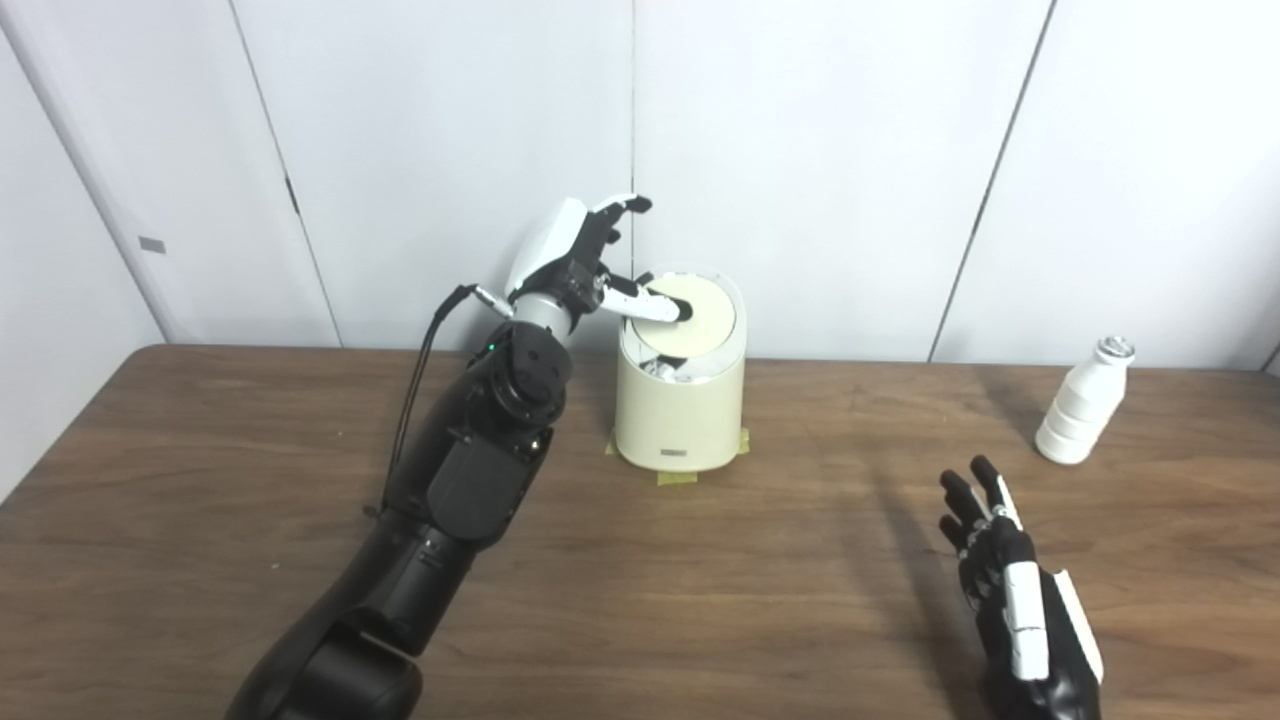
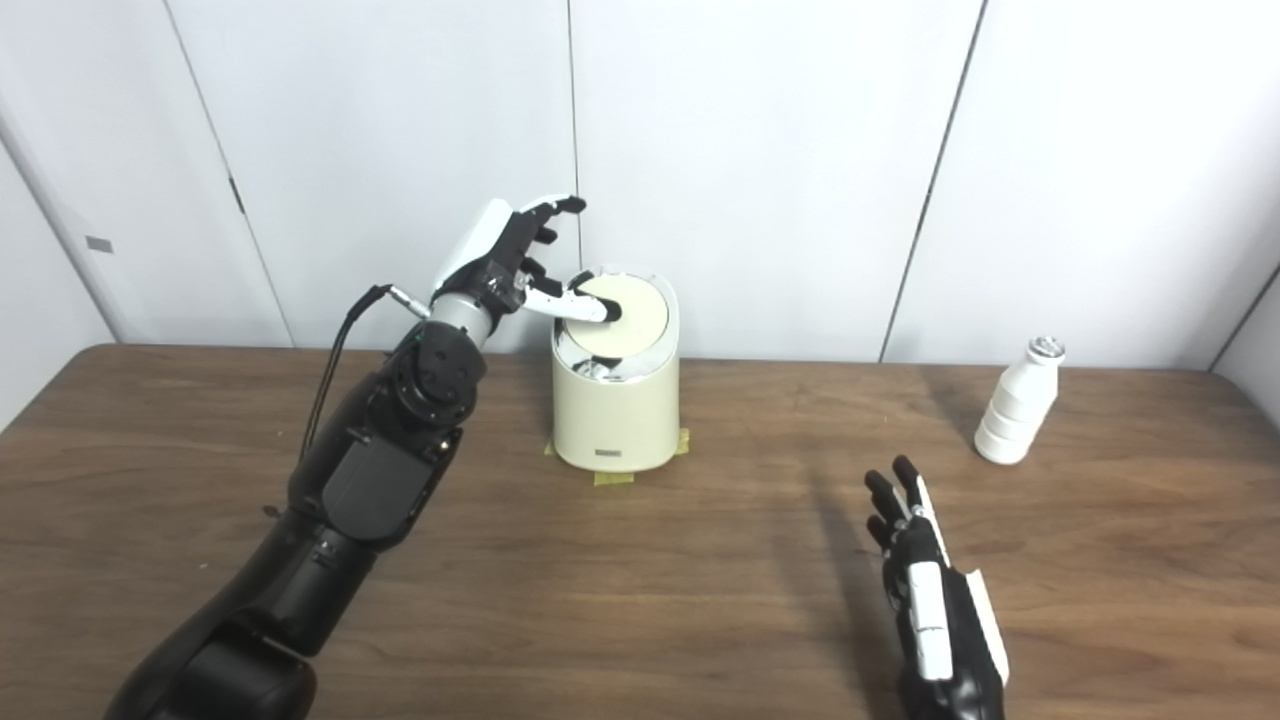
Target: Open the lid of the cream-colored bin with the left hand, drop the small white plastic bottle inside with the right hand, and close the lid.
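Just one bin (image 1: 680, 400), one bottle (image 1: 1082, 405).

A dark wood-grain desk (image 1: 760, 600) stands against a wall of pale white panels (image 1: 820, 150) split by thin dark vertical seams, evenly lit.

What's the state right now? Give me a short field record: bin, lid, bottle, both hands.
bin: cream-colored, upright at the table's back middle, yellow tape at its base
lid: shut, flat in the bin's shiny rim
bottle: small, white, upright on the table at far right, untouched
left hand: raised at the bin's left, one of its fingers pressing on the lid
right hand: open, low over the table, short of the bottle
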